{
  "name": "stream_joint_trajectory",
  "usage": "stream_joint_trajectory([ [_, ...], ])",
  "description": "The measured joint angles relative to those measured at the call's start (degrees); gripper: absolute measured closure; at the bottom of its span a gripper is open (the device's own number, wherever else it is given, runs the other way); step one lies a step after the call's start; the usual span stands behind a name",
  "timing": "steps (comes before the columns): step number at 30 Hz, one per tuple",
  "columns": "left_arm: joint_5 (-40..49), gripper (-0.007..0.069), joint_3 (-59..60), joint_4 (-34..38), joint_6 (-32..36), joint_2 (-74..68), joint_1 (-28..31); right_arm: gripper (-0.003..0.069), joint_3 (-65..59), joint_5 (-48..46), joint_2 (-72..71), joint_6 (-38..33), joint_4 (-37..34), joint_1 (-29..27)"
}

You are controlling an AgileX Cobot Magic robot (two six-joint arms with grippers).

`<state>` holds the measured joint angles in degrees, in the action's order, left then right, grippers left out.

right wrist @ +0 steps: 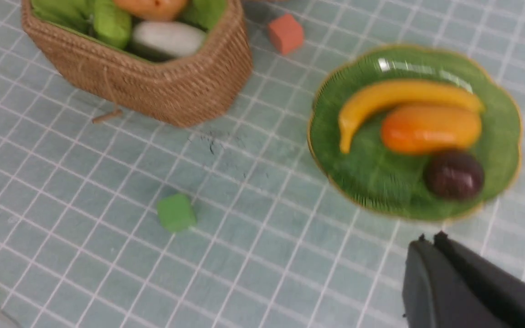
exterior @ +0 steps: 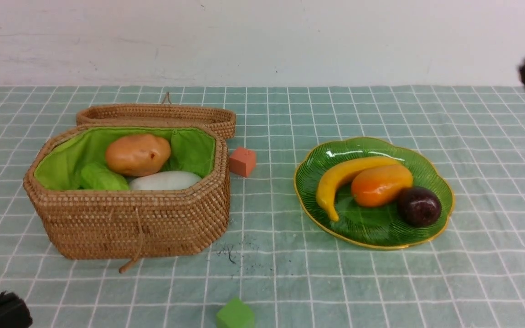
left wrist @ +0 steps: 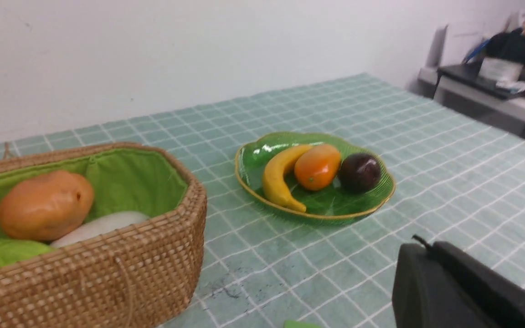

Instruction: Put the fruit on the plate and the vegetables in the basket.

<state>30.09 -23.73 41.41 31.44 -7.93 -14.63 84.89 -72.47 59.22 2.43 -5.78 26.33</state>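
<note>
On the green leaf-shaped plate lie a yellow banana, an orange-red mango and a dark purple mangosteen. The open wicker basket holds a brown-orange potato, a white radish and a light-green gourd; no eggplant shows. My left gripper is shut and empty, raised over the front left of the table. The right gripper is also shut on nothing, raised off to the right of the plate.
A small orange cube sits between basket and plate. A small green cube lies near the table's front edge. The basket's lid lies open behind it. A side desk with clutter stands beyond the table's right end.
</note>
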Motion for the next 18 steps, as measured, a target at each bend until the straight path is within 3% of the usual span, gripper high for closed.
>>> stream_joint_trajectory([
  [6, -3.2, 0.0638, 3.2, 1.3, 0.2, 2.5, 0.0, 0.0666, -16.8, -0.2, -13.8, 8.2, 1.0, 0.0],
  [12, -3.0, 0.0638, 3.9, 1.4, 0.2, 2.5, 0.0, 0.0665, -30.9, 1.3, -23.2, 10.7, 1.9, 0.0],
  [18, -2.8, 0.0638, 3.9, 1.4, 0.2, 2.5, 0.0, 0.0659, -43.0, 13.5, -30.9, 14.5, 2.4, 0.0],
])
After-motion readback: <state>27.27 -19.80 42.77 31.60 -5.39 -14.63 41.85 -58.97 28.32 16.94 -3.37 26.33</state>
